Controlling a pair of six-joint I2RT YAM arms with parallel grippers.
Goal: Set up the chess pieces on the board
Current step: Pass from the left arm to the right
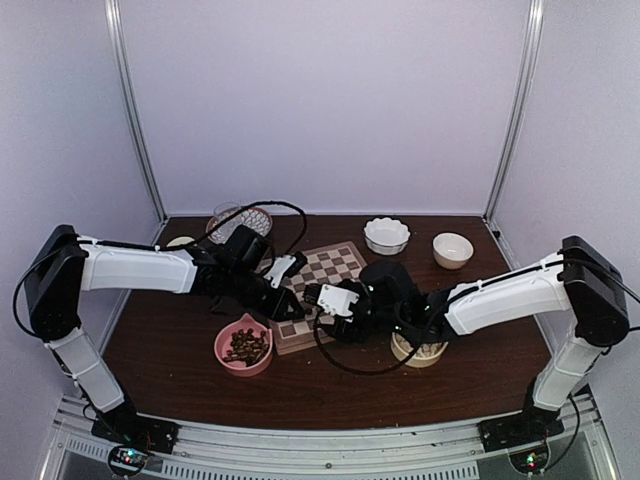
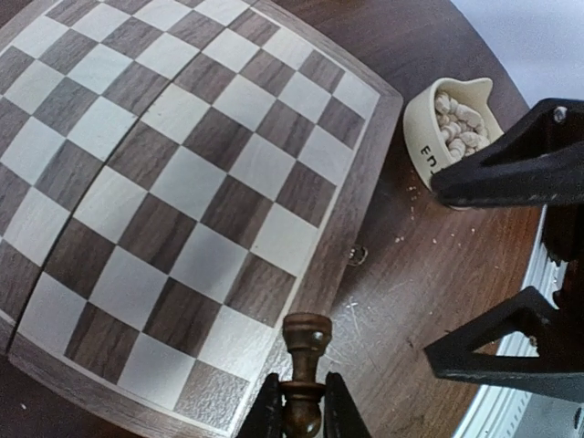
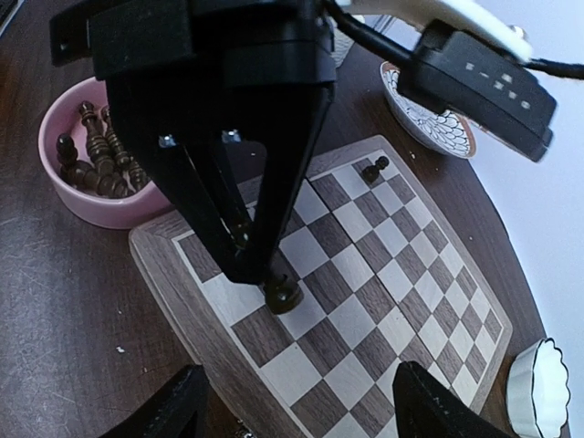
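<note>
The left hand [image 2: 301, 412] pinches a dark chess piece [image 2: 307, 347] upright at the edge of the board [image 2: 182, 182]. The right hand [image 3: 297, 411] is open nearby. A cream cup [image 2: 427, 139] of white pieces [image 2: 461, 123] reads "En".

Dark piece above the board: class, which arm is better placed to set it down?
Left: the left gripper grips the dark piece right over the board; the right gripper is open and empty.
</note>
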